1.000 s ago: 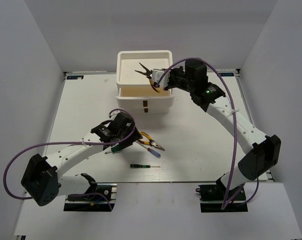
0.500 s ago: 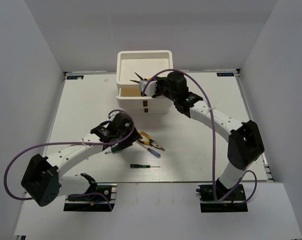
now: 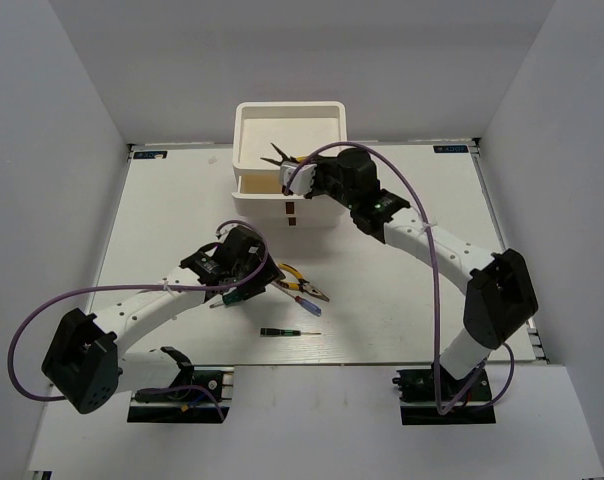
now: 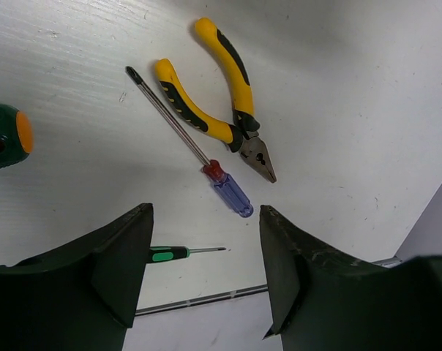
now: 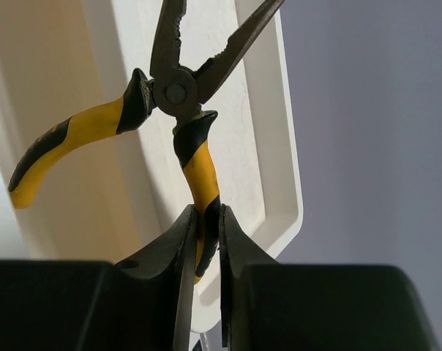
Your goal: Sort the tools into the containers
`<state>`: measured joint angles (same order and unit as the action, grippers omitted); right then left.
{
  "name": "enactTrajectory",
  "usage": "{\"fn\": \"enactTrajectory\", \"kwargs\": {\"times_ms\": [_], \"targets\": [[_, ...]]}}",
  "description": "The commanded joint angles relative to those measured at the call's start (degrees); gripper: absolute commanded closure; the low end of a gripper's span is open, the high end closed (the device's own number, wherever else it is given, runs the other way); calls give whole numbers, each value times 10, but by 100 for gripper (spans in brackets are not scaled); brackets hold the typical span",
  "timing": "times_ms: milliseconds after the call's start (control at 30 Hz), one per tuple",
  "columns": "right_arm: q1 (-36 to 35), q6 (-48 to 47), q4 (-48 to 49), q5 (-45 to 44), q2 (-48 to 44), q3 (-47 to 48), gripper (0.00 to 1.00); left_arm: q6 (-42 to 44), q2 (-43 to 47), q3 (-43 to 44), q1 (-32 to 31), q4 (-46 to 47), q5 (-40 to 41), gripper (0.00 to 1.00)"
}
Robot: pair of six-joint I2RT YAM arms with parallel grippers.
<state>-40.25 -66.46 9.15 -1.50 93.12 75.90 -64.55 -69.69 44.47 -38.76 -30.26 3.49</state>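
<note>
My right gripper (image 3: 294, 176) is shut on one yellow handle of a pair of pliers (image 3: 276, 154), held over the front part of the white organizer's top tray (image 3: 287, 104). The right wrist view shows the pliers (image 5: 178, 93) hanging splayed above the tray rim (image 5: 279, 146), the handle pinched between the fingers of the gripper (image 5: 206, 223). My left gripper (image 3: 266, 282) hovers open above the table tools: a second pair of yellow pliers (image 4: 221, 95), a red-blue screwdriver (image 4: 199, 153), a thin black-green screwdriver (image 4: 177, 253) and a stubby green-handled one (image 4: 5, 135).
The organizer stands at the table's far middle, its drawers with brown tabs (image 3: 291, 213) facing the arms. The table tools lie together right of my left wrist, near the table's front middle. Purple cables loop over both arms.
The right arm has come down and slightly left with the pliers. The left arm has stayed still.
</note>
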Motion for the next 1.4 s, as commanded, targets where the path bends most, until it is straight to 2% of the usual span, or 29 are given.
{"fn": "enactTrajectory", "kwargs": {"times_ms": [0,67,100,133,233,467,600,667,700,733,767,800,900,1000,1033,1133,1167,1267,1367], "targets": [[-12,4,47,-9,-37,-3,100,-4,14,-3,3,9,-8,30],[-18,-1,40,-21,-47,-7,97,-4,14,-3,3,14,-8,30],[-21,-5,29,-9,-49,-8,91,-4,14,-3,3,14,-8,30],[-23,-7,27,-8,-51,-11,76,-4,14,-3,3,14,-13,30],[-26,-11,18,-11,-55,-14,63,-4,9,-3,3,14,-13,30],[-30,-17,-16,-7,-68,-14,53,-4,9,-8,3,14,-13,31],[-31,-9,-28,-5,-73,-1,44,-4,9,-8,3,20,-18,31],[-29,11,-69,7,-84,24,42,-4,9,-8,3,26,-18,31],[-29,26,-90,9,-87,30,42,-4,9,-8,3,31,-23,37],[-29,40,-125,7,-94,38,48,-4,0,-8,3,40,-29,43],[-27,54,-171,32,-98,63,63,-4,-14,-8,3,45,-29,49],[-26,109,-196,33,-97,97,100,-4,-23,1,3,45,-35,62],[-12,211,-315,41,-97,165,100,-4,-78,46,3,38,-42,79],[3,264,-342,44,-131,140,100,-10,-133,93,3,-23,-25,83],[10,268,-328,37,-142,82,100,-10,-150,122,-3,-37,-20,80],[17,287,-315,23,-181,10,100,-26,-199,155,-3,-61,-14,70],[18,300,-316,18,-193,1,100,-26,-212,155,-3,-61,-9,62],[31,309,-316,17,-219,-45,100,-48,-217,161,-3,-67,7,47],[44,312,-314,18,-235,-72,100,-64,-229,167,-3,-74,7,46]]}}
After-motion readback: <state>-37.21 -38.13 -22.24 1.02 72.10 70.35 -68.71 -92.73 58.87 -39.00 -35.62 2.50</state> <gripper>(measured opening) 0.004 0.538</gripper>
